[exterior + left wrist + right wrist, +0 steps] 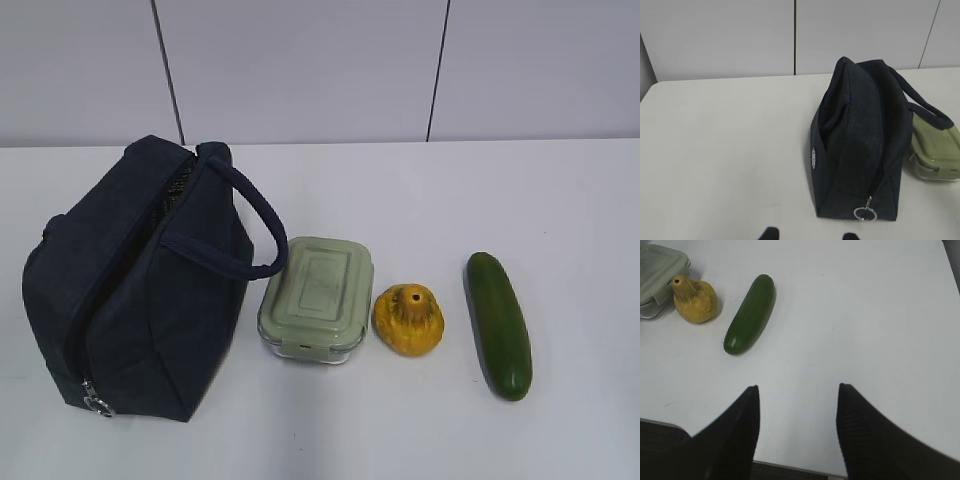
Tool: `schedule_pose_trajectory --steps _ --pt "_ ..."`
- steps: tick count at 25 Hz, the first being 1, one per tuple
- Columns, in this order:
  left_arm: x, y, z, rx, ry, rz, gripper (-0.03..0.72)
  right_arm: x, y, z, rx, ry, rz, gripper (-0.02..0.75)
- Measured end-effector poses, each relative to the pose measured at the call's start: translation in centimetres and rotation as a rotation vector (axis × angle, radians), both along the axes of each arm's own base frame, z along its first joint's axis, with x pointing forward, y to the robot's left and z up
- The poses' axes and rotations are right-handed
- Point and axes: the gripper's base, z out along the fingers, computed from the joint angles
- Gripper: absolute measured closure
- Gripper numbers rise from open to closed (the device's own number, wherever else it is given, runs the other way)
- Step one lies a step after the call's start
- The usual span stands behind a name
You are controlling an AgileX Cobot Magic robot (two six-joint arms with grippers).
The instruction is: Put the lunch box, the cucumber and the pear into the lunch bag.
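On the white table (420, 190), the lunch bag (140, 290) serves as the reference point for everything else. It is the largest item: a boxy navy fabric bag standing at the left of the exterior view, its zipper running along the top and down the near end, where the metal ring pull (864, 213) hangs at the bottom corner. The padded loop handles (245, 215) droop over the side facing the other goods.

Just beside the bag, on its handle side, lies the lunch box (316, 297), sage-green lid clipped on over a clear base. One handle loop hangs just over its near corner in the left wrist view; contact cannot be confirmed.

Farthest from the bag lies the cucumber (498, 323), dark green, flat on the table and roughly parallel to the bag's long side. Between it and the lunch box sits the pear (408, 318), yellow-orange, stem end up, close to the box and apart from the cucumber.

Right gripper (799, 390): jaws spread, nothing between them, poised above bare table well away from the bag, with the cucumber the closest item ahead of it. Left gripper (807, 235): only the two dark fingertips (769, 233) show at the frame's lower edge, set apart and holding nothing, short of the bag's ring-pull end.
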Motion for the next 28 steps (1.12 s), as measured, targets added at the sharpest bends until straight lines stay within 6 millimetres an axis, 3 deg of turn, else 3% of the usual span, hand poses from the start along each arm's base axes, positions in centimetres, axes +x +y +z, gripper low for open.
schedule_pose_trajectory --steps 28 --pt "0.33 -0.18 0.05 -0.017 0.021 -0.012 0.442 0.12 0.06 0.44 0.023 -0.026 -0.006 0.343"
